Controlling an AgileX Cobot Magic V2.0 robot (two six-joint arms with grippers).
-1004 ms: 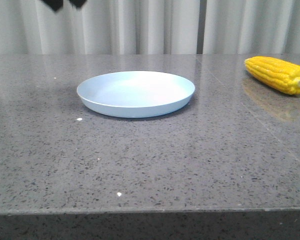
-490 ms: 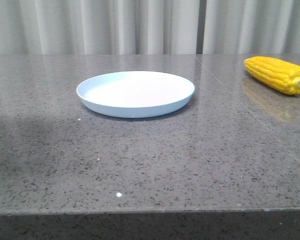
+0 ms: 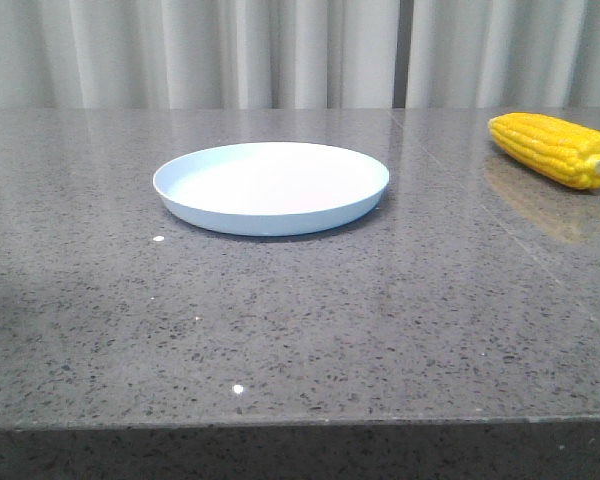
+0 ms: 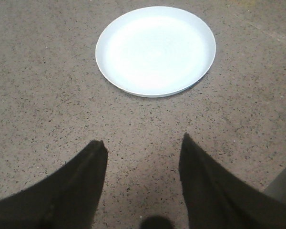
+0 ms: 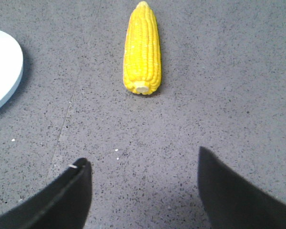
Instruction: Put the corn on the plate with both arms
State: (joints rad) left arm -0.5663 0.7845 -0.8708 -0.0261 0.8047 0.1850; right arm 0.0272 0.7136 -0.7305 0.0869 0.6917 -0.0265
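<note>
Task not yet begun: corn (image 3: pixel 557 149) lies on the bench (image 3: pixel 300 330), well right of the bare plate (image 3: pixel 271 187); left hand (image 4: pixel 142 145) about half open and right hand (image 5: pixel 143 164) mostly open, holding nothing; grasp and transfer remain

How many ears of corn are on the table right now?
1. The corn lies on the table at the far right, apart from the plate, stub end toward the robot. Nothing suggests another is hidden.
</note>
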